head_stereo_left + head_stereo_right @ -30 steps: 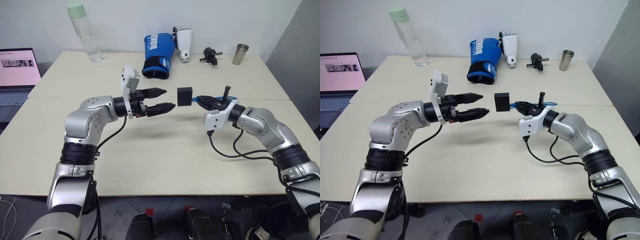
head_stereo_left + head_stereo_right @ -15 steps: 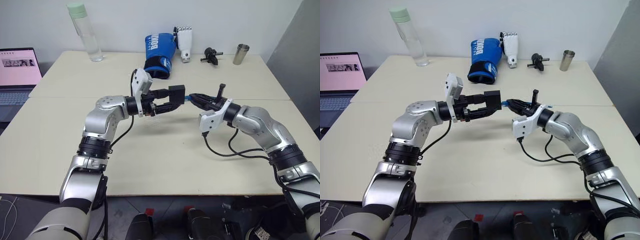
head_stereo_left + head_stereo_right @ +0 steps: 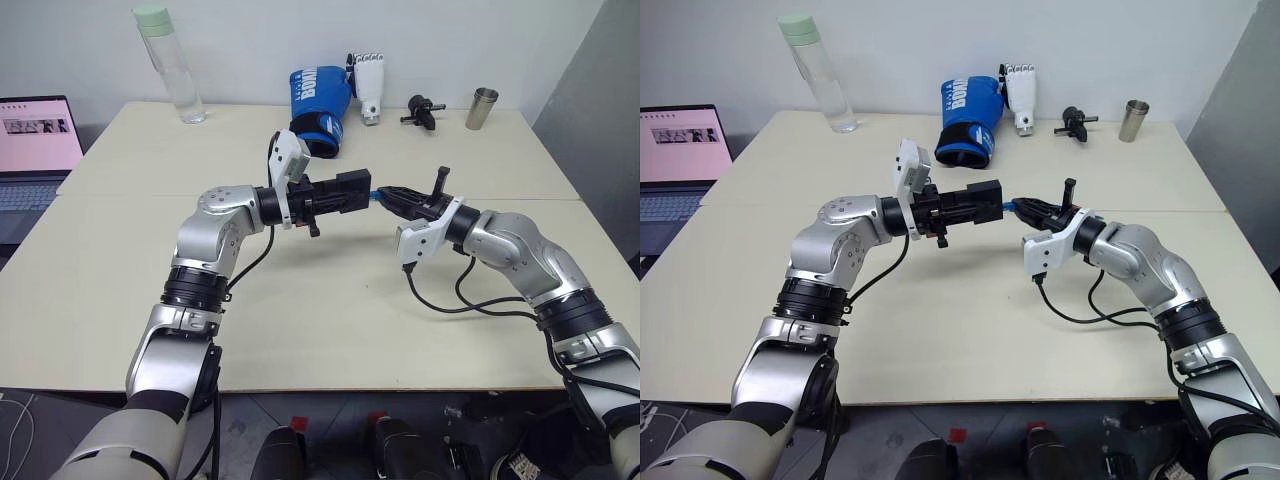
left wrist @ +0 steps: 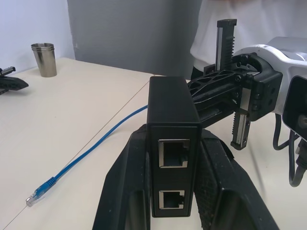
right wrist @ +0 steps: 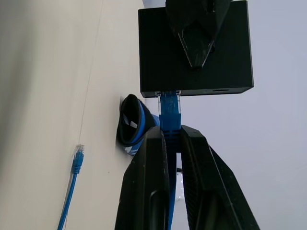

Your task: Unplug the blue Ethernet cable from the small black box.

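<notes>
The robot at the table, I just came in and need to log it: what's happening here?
It is working on pulling a cable out. Its left pincer is shut on the small black box, held up over the table. The right pincer is shut on the blue Ethernet cable just behind its plug, which is still seated in the box. The cable's other end lies loose on the table.

Box [image 4: 171,124]: small matte black cuboid, two ports stacked on the face toward my left wrist, held above the worktop [image 3: 300,330]. Cable [image 4: 91,148]: thin, light blue, one clear plug [image 5: 170,103] seated in the box's far side, free plug [image 4: 39,191] lying on the worktop.
</notes>
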`<state>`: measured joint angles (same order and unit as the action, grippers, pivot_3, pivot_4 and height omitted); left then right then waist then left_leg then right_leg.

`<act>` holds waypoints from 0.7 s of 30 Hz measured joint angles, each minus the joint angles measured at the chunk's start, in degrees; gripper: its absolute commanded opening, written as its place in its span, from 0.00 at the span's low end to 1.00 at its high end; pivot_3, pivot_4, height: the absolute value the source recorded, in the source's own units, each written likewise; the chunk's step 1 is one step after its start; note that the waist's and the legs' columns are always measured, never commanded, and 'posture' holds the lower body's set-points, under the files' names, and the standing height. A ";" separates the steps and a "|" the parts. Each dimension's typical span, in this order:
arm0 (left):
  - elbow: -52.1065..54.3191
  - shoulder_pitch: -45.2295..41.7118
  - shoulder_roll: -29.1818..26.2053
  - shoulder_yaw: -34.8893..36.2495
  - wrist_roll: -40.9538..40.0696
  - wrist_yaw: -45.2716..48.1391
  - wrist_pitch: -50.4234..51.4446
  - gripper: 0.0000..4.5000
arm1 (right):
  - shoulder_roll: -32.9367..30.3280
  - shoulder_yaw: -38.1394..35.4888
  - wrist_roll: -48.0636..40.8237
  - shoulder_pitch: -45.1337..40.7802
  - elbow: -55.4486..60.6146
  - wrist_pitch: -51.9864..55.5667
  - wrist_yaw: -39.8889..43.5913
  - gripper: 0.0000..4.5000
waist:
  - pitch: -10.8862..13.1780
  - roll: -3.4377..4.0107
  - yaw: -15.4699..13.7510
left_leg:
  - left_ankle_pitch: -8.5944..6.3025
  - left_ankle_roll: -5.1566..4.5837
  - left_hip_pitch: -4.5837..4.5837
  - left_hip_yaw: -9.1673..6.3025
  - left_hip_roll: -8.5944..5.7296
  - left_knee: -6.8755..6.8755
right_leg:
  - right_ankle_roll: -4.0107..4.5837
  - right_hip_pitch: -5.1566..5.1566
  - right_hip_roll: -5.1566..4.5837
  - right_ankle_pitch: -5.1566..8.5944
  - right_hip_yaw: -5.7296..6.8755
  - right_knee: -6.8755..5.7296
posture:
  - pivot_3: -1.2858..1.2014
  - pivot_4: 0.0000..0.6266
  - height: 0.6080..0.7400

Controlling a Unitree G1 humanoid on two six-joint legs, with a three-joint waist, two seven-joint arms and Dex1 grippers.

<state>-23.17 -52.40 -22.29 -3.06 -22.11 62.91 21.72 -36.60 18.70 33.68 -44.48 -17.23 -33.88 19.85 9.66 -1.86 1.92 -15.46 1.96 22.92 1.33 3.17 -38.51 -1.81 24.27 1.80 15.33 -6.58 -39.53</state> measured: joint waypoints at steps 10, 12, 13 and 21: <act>-1.54 -0.07 -1.73 -0.02 1.07 1.36 0.09 0.18 | 3.81 -2.63 -24.76 2.90 8.77 20.99 21.37 0.38 | 0.00 0.00 -0.05 | -0.03 -0.05 -0.01 -0.08 0.02 -0.01 | 0.00 -0.05 0.00 0.00 0.08 0.00 | 0.52 0.24 1.00; -1.84 -0.13 -2.16 -0.02 1.00 2.55 0.31 0.18 | 3.29 -3.53 -30.43 3.06 12.98 28.71 26.80 0.49 | 0.00 0.01 -0.09 | -0.10 -0.17 0.02 -0.18 0.02 -0.08 | 0.00 -0.07 0.00 0.00 0.16 -0.01 | 0.52 0.24 1.00; -1.84 -0.21 -2.43 -0.02 0.82 3.45 0.65 0.18 | 2.83 -4.18 -33.32 2.79 14.88 33.10 29.25 0.51 | 0.01 0.01 -0.11 | -0.10 -0.17 0.04 -0.22 0.02 -0.11 | 0.00 -0.08 0.00 0.00 0.21 -0.01 | 0.52 0.24 1.00; -0.48 -0.92 -5.08 -0.01 -2.51 11.57 6.99 0.18 | -0.98 -12.85 -53.47 -6.50 19.75 68.29 38.17 0.80 | 0.03 0.05 -0.11 | -0.11 -0.20 0.14 -0.72 0.02 -0.21 | 0.17 -0.16 0.01 0.10 0.76 -0.05 | 0.52 0.24 1.00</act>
<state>-23.65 -53.32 -27.37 -3.08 -24.62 74.48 28.71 -37.58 5.85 -19.79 -50.98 2.51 34.42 58.01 9.69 -1.81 1.81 -15.57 1.77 23.07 0.60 3.19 -38.72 -1.63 24.10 1.80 15.43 -5.82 -39.58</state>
